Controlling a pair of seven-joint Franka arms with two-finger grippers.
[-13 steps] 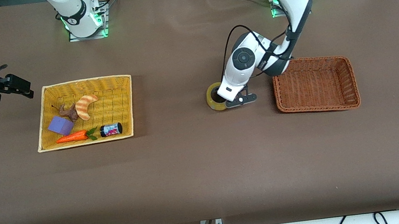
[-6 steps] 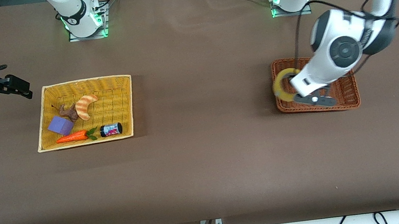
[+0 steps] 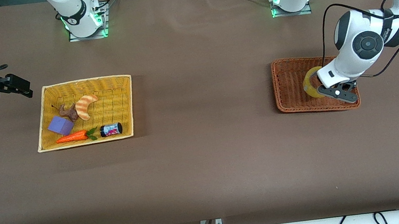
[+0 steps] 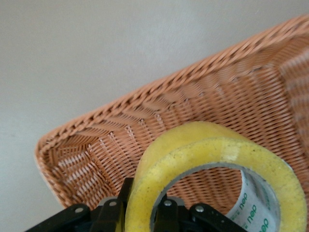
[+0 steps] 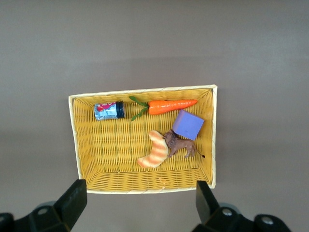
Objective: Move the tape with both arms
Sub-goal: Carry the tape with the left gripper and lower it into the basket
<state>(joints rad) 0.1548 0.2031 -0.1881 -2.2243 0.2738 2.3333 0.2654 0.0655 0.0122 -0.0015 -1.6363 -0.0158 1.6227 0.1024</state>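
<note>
The tape (image 3: 310, 83), a pale-yellow ring, is gripped on its wall by my left gripper (image 3: 322, 87), with one finger inside the hole and one outside. It hangs tilted on edge well above the floor of the brown wicker basket (image 3: 292, 108) at the left arm's end of the table. In the left wrist view the tape (image 4: 207, 150) fills the lower right over the basket's weave (image 4: 96, 154), with the left gripper (image 4: 145, 205) shut on it. My right gripper (image 3: 22, 87) waits open and empty, held high beside the yellow basket (image 3: 82, 81); it also shows in the right wrist view (image 5: 139, 193).
The yellow basket (image 5: 145, 188) holds a croissant (image 3: 85, 105), a purple block (image 3: 61, 125), a carrot (image 3: 72, 137), a small black can (image 3: 111, 130) and a brown toy animal (image 3: 68, 112). Bare brown table lies between the two baskets.
My left arm has carried the tape from the middle of the table to over the brown basket, then farther over it and lower. The right arm has not moved.
</note>
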